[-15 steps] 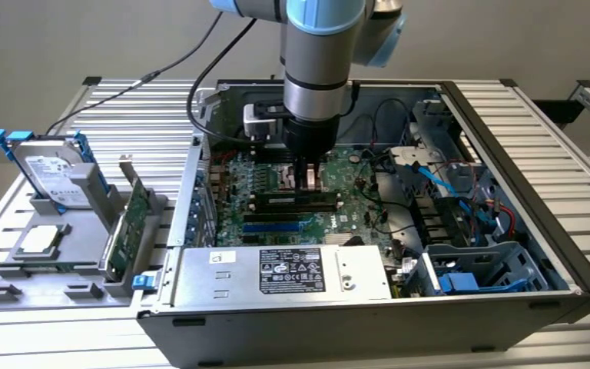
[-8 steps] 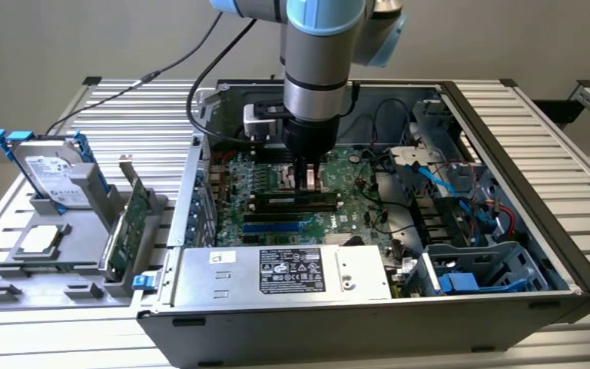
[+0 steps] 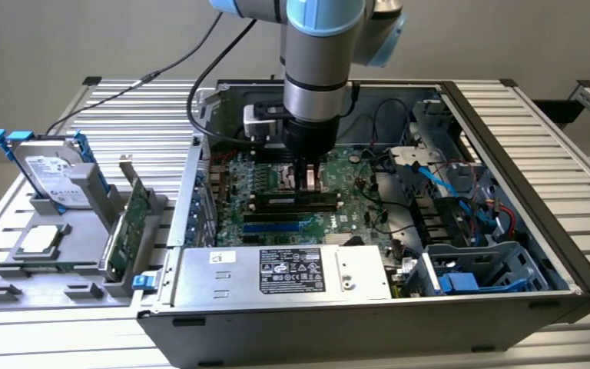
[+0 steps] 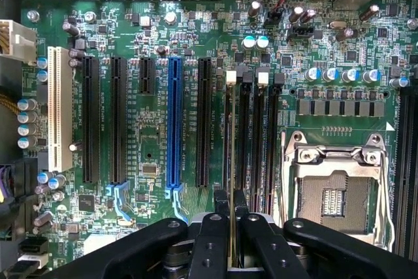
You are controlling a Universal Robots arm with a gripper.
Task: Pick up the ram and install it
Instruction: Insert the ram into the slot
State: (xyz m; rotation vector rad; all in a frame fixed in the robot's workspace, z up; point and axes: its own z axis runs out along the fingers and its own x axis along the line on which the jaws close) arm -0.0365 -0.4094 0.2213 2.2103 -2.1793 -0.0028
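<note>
the hand (image 4: 232, 227) pinches the ram (image 4: 233, 148) between its two fingers (image 4: 212, 233). the ram stands on edge, lined up along a memory slot (image 4: 251, 135) on the motherboard (image 4: 150, 181), between the blue slot (image 4: 174, 122) and the processor socket (image 4: 333, 187). whether it is seated i cannot tell. the arm (image 3: 316, 77) reaches down into the open computer case (image 3: 521, 192) on the worktop (image 3: 120, 100).
</note>
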